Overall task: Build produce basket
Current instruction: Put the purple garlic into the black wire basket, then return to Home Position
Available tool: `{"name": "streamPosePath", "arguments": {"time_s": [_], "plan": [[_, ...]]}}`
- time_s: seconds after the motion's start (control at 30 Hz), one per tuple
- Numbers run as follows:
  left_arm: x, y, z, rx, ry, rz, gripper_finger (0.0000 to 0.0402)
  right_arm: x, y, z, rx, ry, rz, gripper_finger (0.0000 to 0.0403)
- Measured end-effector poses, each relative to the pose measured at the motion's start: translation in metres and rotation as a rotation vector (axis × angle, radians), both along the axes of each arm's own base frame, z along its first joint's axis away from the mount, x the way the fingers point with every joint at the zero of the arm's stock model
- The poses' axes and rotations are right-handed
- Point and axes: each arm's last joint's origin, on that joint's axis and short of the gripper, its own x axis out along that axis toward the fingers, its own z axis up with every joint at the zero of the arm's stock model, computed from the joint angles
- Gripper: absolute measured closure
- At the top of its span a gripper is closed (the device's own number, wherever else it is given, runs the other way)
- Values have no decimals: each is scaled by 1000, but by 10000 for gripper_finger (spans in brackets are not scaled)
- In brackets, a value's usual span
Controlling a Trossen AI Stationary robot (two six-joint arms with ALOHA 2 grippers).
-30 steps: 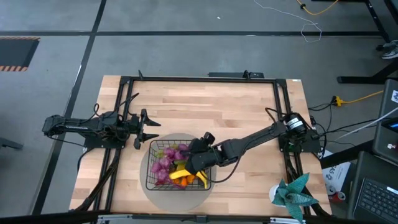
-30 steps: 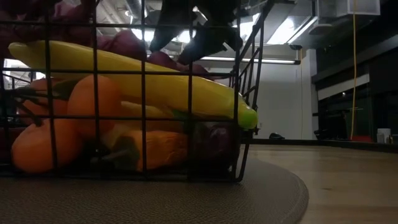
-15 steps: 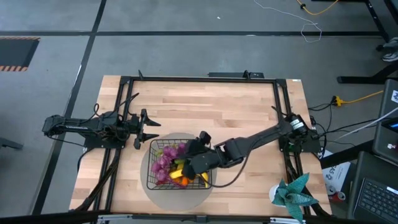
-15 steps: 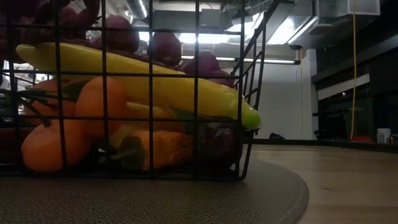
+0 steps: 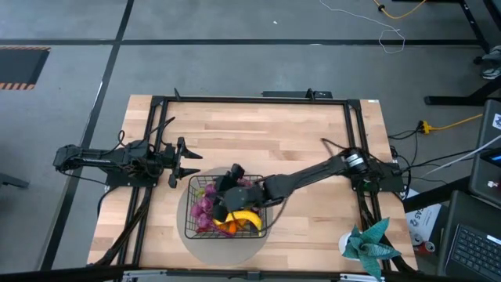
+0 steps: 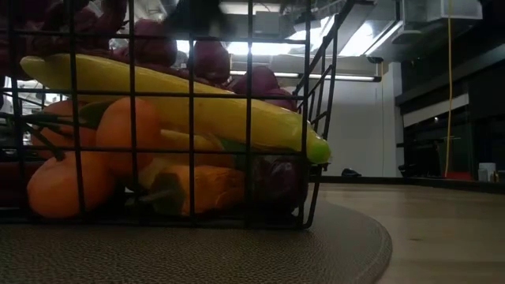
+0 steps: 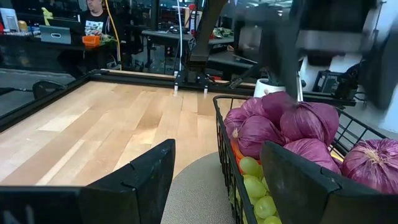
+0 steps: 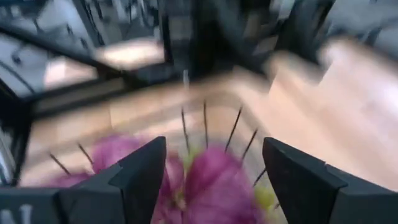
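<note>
High view: the rectangular black wire-mesh basket [image 5: 225, 210] sits on a round grey disc mat [image 5: 223, 249] on the light wooden table [image 5: 258, 133]. It holds purple onions [image 5: 205, 205], a yellow banana [image 5: 244, 219] and orange carrots [image 5: 225, 228]. The right gripper [image 5: 222, 193] reaches over the basket from the right, above the produce; from here I cannot tell how its fingers stand. The left gripper [image 5: 190, 162] waits just beyond the basket's far-left corner, fingers spread.

Low view: through the mesh [image 6: 189, 110], the banana [image 6: 181, 106] lies slanted across the top of 2 carrots [image 6: 118, 154], with purple onions [image 6: 209, 59] piled behind.

Left wrist view: the 2 dark fingers [image 7: 137, 180] stand wide apart and hold nothing. Past them, the basket rim [image 7: 221, 134] encloses purple onions [image 7: 292, 124] and green grapes [image 7: 258, 190]. A person [image 7: 94, 18] sits in the room behind.

Right wrist view: blurred; the 2 fingers [image 8: 140, 171] are parted above purple onions [image 8: 214, 180] and basket wires [image 8: 233, 130].
</note>
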Motion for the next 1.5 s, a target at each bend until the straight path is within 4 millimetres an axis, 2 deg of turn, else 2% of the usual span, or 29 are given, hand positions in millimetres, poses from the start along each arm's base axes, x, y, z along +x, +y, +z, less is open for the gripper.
{"name": "streamPosePath", "arguments": {"time_s": [0.1, 0.2, 0.3, 0.43, 0.57, 0.77, 0.97, 1.1, 1.27, 1.4, 1.5], "plan": [[0, 0, 0, 0, 0, 0, 170, 10, 3, -38, 69, 84, 33, 134], [0, 0, 0, 0, 0, 0, 170, 15, 7, -61, 127, 118, 45, 134], [0, 0, 0, 0, 0, 0, 170, 19, 8, -72, 166, 130, 44, 134], [0, 0, 0, 0, 0, 0, 170, 18, 8, -71, 164, 125, 44, 134], [0, 0, 0, 0, 0, 0, 170, 16, 8, -55, 157, 121, 75, 134], [0, 0, 0, 0, 0, 0, 170, 13, 8, -5, 164, 85, 89, 134], [0, 0, 0, 0, -1, 0, 170, 6, 9, 34, 145, 132, 91, 134], [0, 0, 0, 0, 0, 0, 170, -8, 14, 67, 95, 184, 159, 134], [0, 0, 0, 0, -2, 0, 170, -30, 22, 97, 8, 165, 350, 134], [0, 0, 0, 0, -1, 0, 170, -41, 25, 109, -63, 163, 441, 134], [0, 0, 0, 0, 0, 0, 170, -57, 20, 113, -49, 277, 462, 134]]}}
